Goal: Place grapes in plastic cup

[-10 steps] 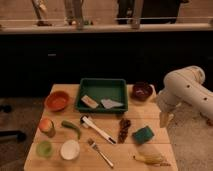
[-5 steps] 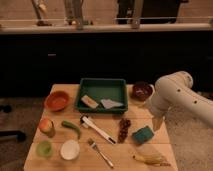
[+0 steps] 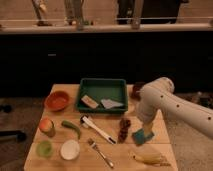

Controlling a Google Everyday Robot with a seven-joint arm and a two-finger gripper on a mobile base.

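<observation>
Arm: swung in from the 3 o'clock edge since the earlier frames, now over the worktop [image 3: 82,164]. End effector [image 3: 144,125]: low at the arm's tip, just above the green sponge [image 3: 142,135], just beside the grapes at their 3 o'clock; how far open it is cannot be told, and nothing is seen in its hold. Grapes [image 3: 124,129]: lying on the worktop right of centre, not lifted. Plastic cup [image 3: 45,148]: near corner at 8 o'clock, well apart from the grapes, nothing visible inside. Progress, as judged: approach only; grasp, carry and release all remain. Between grapes and cup: white-handled tool [image 3: 97,130], fork [image 3: 101,152], green chili [image 3: 71,128], white bowl [image 3: 69,149] just beside the cup, so a raised carry looks needed. Elsewhere: green tray [image 3: 102,81] at 12 o'clock, orange bowl [image 3: 57,100] at 10, yellowish cup [image 3: 47,126] at 9, banana [image 3: 150,159] at 5.
</observation>
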